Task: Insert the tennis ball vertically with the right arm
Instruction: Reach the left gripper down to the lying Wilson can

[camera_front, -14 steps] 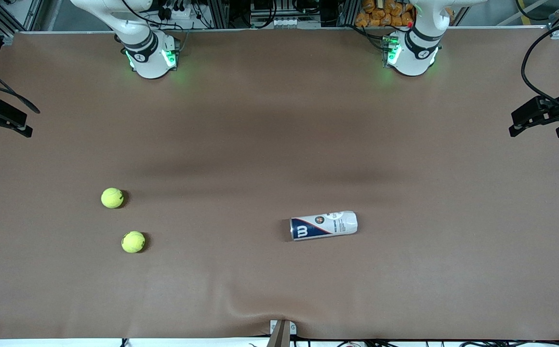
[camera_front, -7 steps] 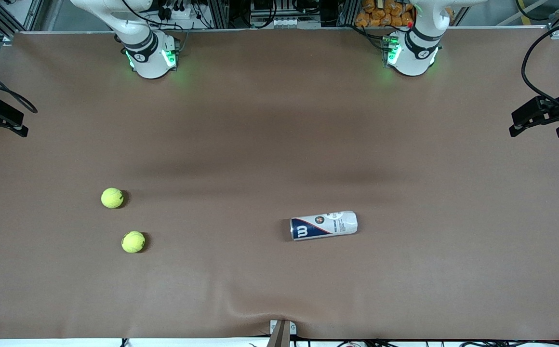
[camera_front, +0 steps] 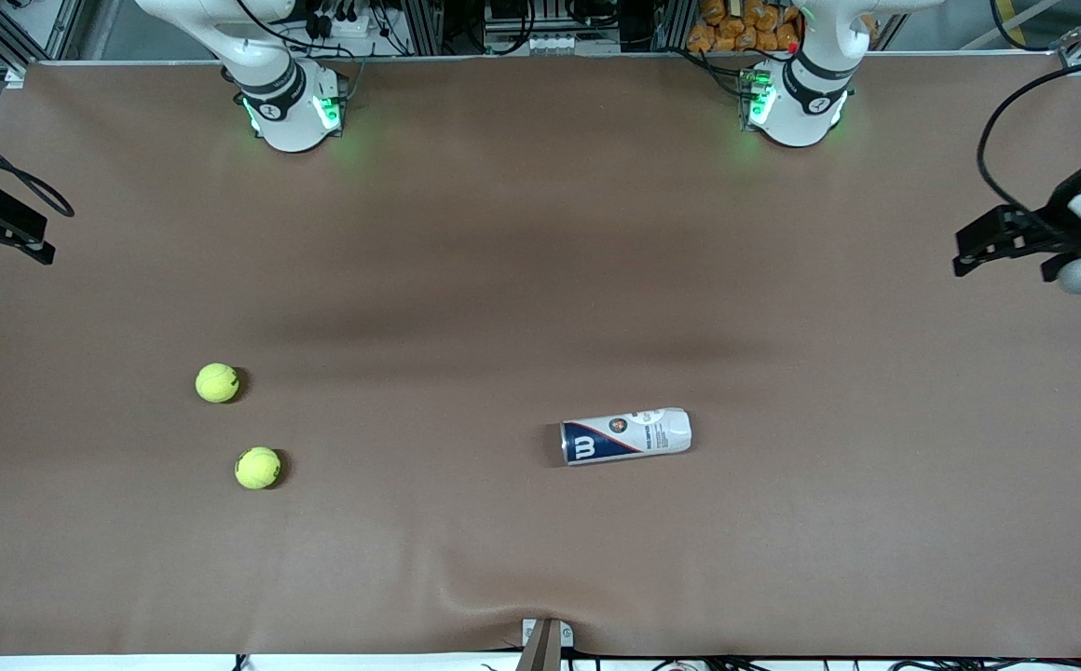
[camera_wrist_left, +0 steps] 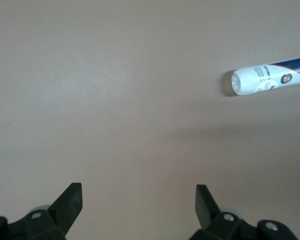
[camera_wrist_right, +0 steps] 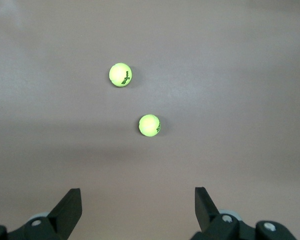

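while both black two-finger grippers, right gripper and left gripper, hang empty with fingers spread over the brown table, two fuzzy yellow tennis balls lie well apart from the toppled white-and-blue cylindrical ball can.

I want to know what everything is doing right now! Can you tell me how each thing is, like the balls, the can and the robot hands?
Tennis ball can: lying on its side on the table.
Ball nearer the front camera: resting on the table, loose.
Ball farther from the front camera: resting on the table, loose.
Left gripper: open, empty, up over the table's left-arm end.
Right gripper: open, empty, up over the right-arm end.
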Controlling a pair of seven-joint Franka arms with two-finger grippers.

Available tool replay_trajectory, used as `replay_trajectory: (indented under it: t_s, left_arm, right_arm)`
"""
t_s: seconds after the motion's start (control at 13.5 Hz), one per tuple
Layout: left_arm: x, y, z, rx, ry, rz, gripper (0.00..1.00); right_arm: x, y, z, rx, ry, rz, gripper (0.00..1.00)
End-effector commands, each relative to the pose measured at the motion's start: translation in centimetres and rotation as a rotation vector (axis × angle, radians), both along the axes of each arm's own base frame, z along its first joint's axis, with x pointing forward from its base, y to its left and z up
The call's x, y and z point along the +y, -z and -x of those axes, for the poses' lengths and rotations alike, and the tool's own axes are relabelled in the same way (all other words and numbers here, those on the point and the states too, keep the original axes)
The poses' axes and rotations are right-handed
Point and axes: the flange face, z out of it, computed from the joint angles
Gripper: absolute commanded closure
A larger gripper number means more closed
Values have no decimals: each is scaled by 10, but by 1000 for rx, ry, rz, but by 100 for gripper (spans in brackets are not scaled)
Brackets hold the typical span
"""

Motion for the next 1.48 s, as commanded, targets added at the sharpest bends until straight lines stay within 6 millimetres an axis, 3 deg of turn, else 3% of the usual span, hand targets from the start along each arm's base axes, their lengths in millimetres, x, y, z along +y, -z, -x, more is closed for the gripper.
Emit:
replay_trajectory:
  t_s: [0.0, 0.37, 0.67, 1.04, 1.26, 1.41]
  left_arm:
    - [-33, 18, -10, 25, 77, -1, 0]
    - [-108, 51, -15, 36, 274, -9, 0]
    - [-148, 80, -26, 8, 487, -4, 0]
    - [-205, 138, -37, -6, 739, 2, 0]
    - [-257, 180, -36, -34, 862, -4, 0]
    - [-269, 208, -44, -61, 889, -24, 0]
  right_arm:
    - [-10, -11, 2, -19, -1, 14, 0]
    - [-28, -18, 4, -34, -9, 15, 0]
    - [-22, -19, 4, -33, -14, 9, 0]
    - [-21, -23, 7, -29, -12, 5, 0]
    - [-11, -30, 11, -22, -26, 22, 0]
    - [-12, -31, 12, -23, -24, 9, 0]
